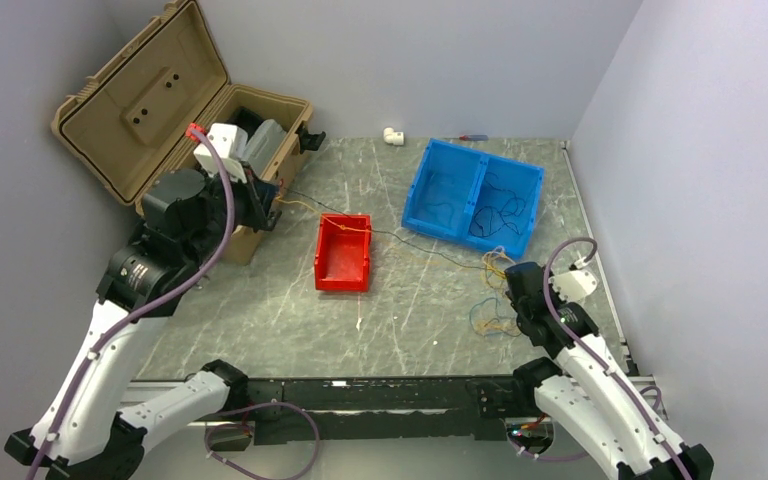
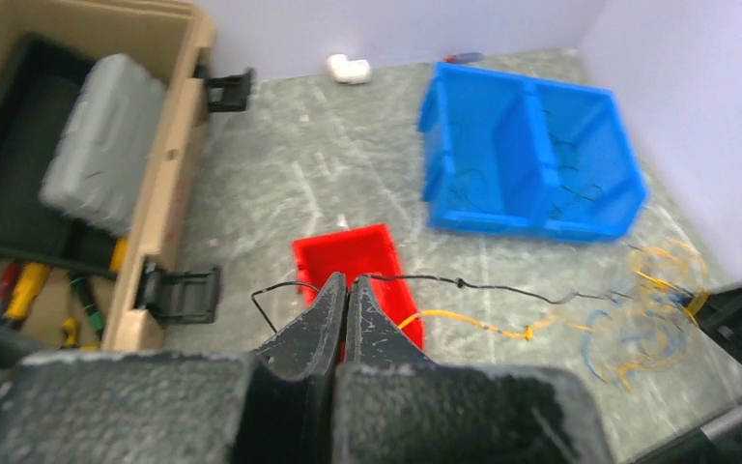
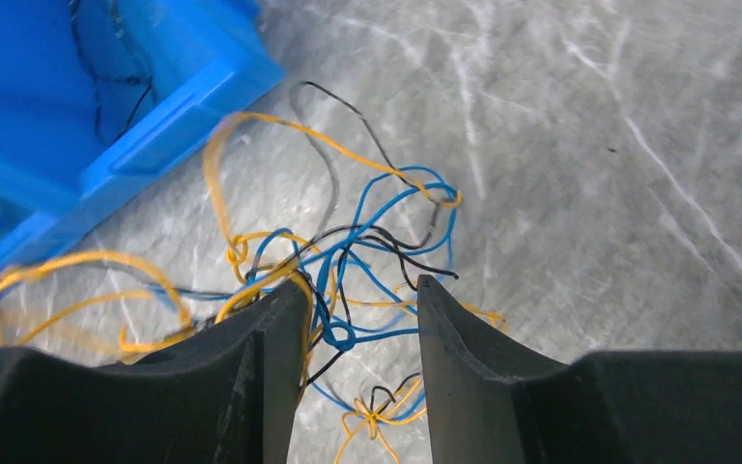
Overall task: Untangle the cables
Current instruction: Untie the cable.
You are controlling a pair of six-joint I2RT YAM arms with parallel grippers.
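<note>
Walls (image 1: 410, 60) of pale lilac-grey close in the left, back and right of the overhead frame. Between them lies the desk (image 1: 260, 330), grey stone-patterned with pale streaks. It has a metal strip (image 1: 590, 230) down its right edge and a black rail (image 1: 380, 395) along the bottom. Bare surface shows between that rail and the bins.

At upper left an open tan case (image 1: 140, 100) overhangs the desk's corner. The left wrist view looks closest inside it, showing a grey box (image 2: 101, 145) and yellow-handled tools (image 2: 24, 290).

A blue bin (image 1: 422, 185) with two compartments sits right of centre, with thin dark strands in both. A smaller red bin (image 1: 320, 255) stands at centre.

The left end effector (image 2: 348, 282) hangs beside the case with its fingers pressed together. They pinch a black strand that runs taut over the red bin toward the lower right.

The cables (image 3: 348, 261) lie there on the desk, just off the blue bin's near corner. The right wrist view resolves them into a knot of yellow-orange, blue and black wire. The right end effector (image 3: 359, 288) straddles that knot, fingers partly apart. Strands pass between them, unclamped.

At the back edge sit a white fitting (image 1: 393, 134) and a small red-and-blue tool (image 1: 470, 137).
</note>
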